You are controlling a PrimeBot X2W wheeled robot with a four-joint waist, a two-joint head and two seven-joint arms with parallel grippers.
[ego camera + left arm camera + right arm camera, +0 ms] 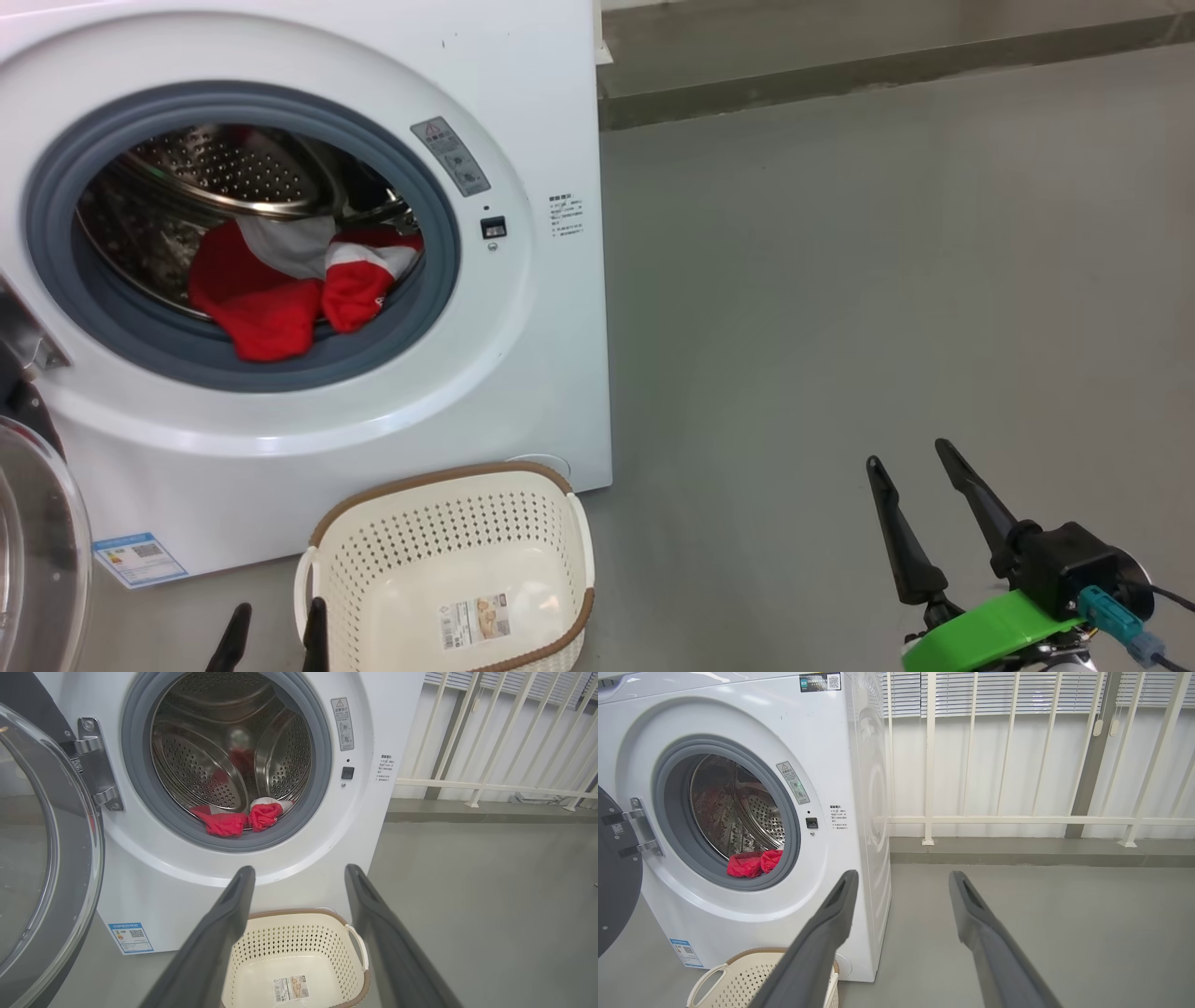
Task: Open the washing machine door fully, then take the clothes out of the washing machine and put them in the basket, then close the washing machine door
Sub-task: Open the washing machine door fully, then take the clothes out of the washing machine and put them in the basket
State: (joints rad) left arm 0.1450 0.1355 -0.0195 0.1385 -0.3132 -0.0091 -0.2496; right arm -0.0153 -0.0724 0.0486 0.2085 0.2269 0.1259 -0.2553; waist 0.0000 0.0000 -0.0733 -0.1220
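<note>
White washing machine (551, 112), head view: upper left of the frame, mouth uncovered, grey rubber ring (56, 271) around a perforated steel drum (224, 168).
Clothes (271, 308): red with white and grey panels, heaped at the drum's lower front, one red end drooping onto the ring.
Washing machine door (37, 551): swung open, glass bowl at the lower left edge.
Basket (439, 532): bottom centre, on the grey floor (840, 280) just before the machine, paper label (476, 621) on its bottom.
Left gripper (277, 621): two dark tips at the bottom edge, just beside the basket's left handle, spread apart and grasping nothing.
Right gripper (907, 455): lower right, above the floor, well apart from the basket, fingers parted, released.
Left wrist view: own fingers wide apart at the bottom, basket between them; clothes mid-frame at the drum's lip; door along the left edge, metal hinge (96, 765) beside the ring.
Right wrist view: own fingers parted over the floor; machine at left, clothes low in its mouth; basket in the lower left corner; white railing (929, 765) across the upper right.
</note>
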